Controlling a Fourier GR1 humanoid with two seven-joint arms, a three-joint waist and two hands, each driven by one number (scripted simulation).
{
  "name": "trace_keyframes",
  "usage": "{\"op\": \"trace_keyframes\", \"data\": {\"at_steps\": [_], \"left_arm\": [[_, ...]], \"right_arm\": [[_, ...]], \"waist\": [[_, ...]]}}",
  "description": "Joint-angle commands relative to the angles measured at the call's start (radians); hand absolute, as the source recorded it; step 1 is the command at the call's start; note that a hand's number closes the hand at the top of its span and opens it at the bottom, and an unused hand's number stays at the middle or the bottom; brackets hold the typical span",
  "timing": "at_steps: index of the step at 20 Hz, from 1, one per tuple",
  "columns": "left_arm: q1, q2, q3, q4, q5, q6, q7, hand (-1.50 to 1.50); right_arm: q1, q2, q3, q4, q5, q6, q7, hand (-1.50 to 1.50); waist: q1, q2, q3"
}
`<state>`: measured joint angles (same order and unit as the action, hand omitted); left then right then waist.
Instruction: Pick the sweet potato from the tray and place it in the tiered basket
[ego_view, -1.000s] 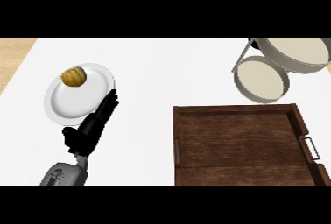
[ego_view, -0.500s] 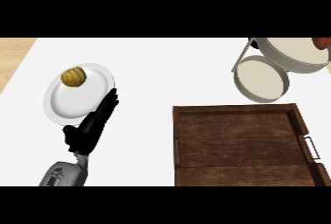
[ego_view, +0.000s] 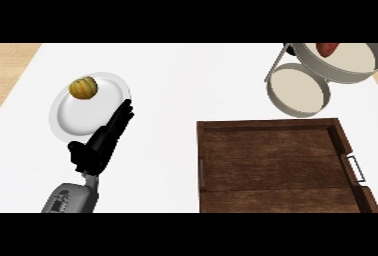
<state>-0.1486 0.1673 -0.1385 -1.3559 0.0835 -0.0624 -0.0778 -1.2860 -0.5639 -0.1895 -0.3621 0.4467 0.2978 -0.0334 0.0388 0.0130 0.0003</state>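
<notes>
White counter (ego_view: 184, 80) spans the view. Dark wooden tray (ego_view: 275, 165) sits lower right, nothing visible in it. Tiered basket (ego_view: 314, 75) at upper right; the sweet potato (ego_view: 327, 48), reddish, lies in its upper tier at the top edge. White plate (ego_view: 85, 107) at left carries a yellow-green round fruit (ego_view: 83, 87). Left hand (ego_view: 100, 145) rests fingers straight over the plate's edge, holding nothing, well apart from the sweet potato. Right hand not visible.
</notes>
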Motion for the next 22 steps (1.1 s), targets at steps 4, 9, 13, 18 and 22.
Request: {"op": "trace_keyframes", "data": {"at_steps": [4,9,13,18,22], "left_arm": [[0.011,0.002,0.009,-0.022,0.002,-0.004,0.016,0.00],[0.016,-0.032,-0.018,-0.036,-0.039,0.044,0.032,0.00],[0.010,-0.039,-0.001,0.022,-0.033,0.025,-0.017,0.00],[0.003,-0.025,0.019,0.028,-0.031,0.014,-0.039,0.00],[0.014,-0.032,0.013,0.039,-0.032,0.013,-0.038,0.00]], "right_arm": [[-0.047,0.025,-0.095,0.122,-0.089,0.074,0.140,1.50],[-0.092,0.033,-0.175,0.175,-0.177,0.126,0.314,-1.50],[-0.081,0.022,-0.223,0.163,-0.222,0.072,0.314,-1.50],[-0.015,-0.049,-0.219,0.088,-0.195,-0.108,0.221,-1.50],[0.008,-0.142,-0.238,0.057,-0.179,-0.274,0.192,-1.50]], "waist": [[0.001,-0.003,0.000],[-0.015,-0.010,0.000],[-0.011,-0.002,0.000],[-0.019,-0.002,0.000],[-0.022,0.000,0.000]]}}
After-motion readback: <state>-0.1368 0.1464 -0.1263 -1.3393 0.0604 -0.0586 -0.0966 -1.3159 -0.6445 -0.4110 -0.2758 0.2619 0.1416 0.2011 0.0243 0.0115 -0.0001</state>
